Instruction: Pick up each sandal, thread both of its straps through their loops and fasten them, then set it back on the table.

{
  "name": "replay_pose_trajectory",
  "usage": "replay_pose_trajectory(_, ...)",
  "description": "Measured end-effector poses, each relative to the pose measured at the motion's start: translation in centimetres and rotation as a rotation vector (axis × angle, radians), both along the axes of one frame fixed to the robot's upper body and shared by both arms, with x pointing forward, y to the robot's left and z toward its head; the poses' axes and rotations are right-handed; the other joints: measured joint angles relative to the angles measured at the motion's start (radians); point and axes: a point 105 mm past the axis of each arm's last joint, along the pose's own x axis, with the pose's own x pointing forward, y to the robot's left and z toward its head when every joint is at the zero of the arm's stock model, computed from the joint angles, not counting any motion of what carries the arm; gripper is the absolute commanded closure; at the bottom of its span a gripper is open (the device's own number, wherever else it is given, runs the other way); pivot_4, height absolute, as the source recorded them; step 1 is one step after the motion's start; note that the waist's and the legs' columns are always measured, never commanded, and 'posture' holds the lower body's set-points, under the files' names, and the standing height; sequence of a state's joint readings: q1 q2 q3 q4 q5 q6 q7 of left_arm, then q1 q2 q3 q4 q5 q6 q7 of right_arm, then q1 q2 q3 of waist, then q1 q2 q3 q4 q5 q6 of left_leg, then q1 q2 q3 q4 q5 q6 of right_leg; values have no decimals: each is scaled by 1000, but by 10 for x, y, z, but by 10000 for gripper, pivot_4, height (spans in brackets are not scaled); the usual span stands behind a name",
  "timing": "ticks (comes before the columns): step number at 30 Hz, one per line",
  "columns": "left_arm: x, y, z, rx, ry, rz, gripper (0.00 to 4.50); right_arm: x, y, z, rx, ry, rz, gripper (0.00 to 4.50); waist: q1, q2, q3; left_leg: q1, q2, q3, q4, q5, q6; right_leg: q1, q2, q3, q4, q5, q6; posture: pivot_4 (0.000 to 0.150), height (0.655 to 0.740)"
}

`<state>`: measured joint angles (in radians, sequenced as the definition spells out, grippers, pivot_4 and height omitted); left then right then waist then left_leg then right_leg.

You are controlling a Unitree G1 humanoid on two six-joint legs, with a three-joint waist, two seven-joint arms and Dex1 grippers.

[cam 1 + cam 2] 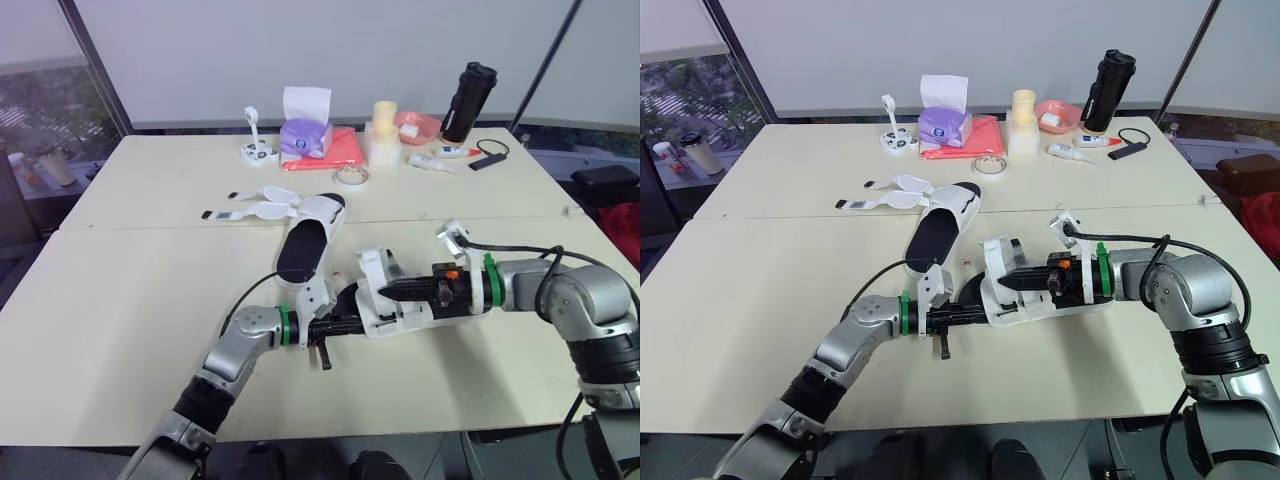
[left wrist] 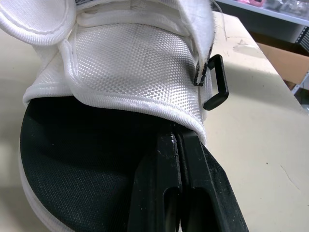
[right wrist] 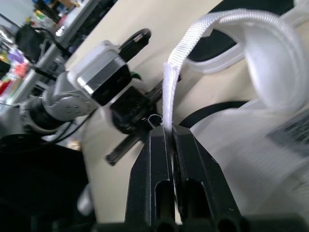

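Nearest the robot, the left arm reached forward and inward from the left, its forearm low over the cream table (image 1: 120,300). The left gripper (image 2: 174,140) had its fingers pressed together on the edge of a white sandal with a black footbed (image 1: 405,318), just under the mesh upper. A black plastic loop (image 2: 218,84) hung at that upper's side. Whether the sandal rested on the table or sat just above it could not be told.

The right arm was bent at the elbow, with the forearm lying across toward the left, so the two grippers faced each other. The right gripper (image 3: 168,129) was clamped on a white webbing strap (image 3: 183,53) that rose and curled over above its fingers.

Just behind lay a second white sandal (image 1: 305,245), close to the left wrist, its unfastened straps (image 1: 255,210) spread out flat to the left.

Well beyond, along the far edge, stood a white tape roll (image 1: 352,176), a purple tissue box (image 1: 305,135), a coral folder (image 1: 340,152), a cream cylinder (image 1: 385,128), a pink bowl (image 1: 420,125) and a black bottle (image 1: 468,100).
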<state>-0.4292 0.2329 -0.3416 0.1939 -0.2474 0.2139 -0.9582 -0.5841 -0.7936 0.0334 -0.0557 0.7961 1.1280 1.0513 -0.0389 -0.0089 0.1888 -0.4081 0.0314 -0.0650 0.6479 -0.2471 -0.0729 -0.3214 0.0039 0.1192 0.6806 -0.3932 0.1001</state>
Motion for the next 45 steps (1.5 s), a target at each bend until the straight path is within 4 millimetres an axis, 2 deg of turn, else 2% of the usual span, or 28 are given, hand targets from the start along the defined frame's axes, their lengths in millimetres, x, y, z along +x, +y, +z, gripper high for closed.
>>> replay_pose_trajectory(12,0,0,0,0,0,0,44779,1,1,-2,-4,7,-15,43783,0,0,0,0,0,0,0,0,0,0,0,0,-1,0,0,1500,7400)
replay_pose_trajectory(14,0,0,0,0,0,0,44779,2,1,-3,-10,0,-18,38796,0,0,0,0,0,0,0,0,0,0,0,0,-1,0,0,1500,7400)
replay_pose_trajectory(15,0,0,0,0,0,0,44779,2,1,-2,-11,-5,-19,38796,0,0,0,0,0,0,-1,0,0,0,0,0,-1,0,0,1500,7400)
replay_pose_trajectory(18,0,0,0,0,0,0,44779,2,2,0,-19,-27,-12,44314,0,0,0,0,0,0,-1,0,0,0,0,0,-1,0,0,1500,7400)
replay_pose_trajectory(29,0,0,0,0,0,-1,44779,-3,5,-1,-33,-57,12,44314,0,0,0,0,0,0,-1,0,0,0,0,0,-1,0,0,1500,7400)
replay_pose_trajectory(35,0,-1,0,0,0,-2,44779,-10,5,-9,-75,-50,46,44314,0,0,0,0,0,0,-1,0,0,0,0,0,-2,0,0,1500,7400)
replay_pose_trajectory(45,-1,-1,0,-2,-1,0,44779,-3,6,-13,-99,-78,37,44314,0,0,0,0,0,0,-1,0,0,0,0,0,-3,0,0,1500,7400)
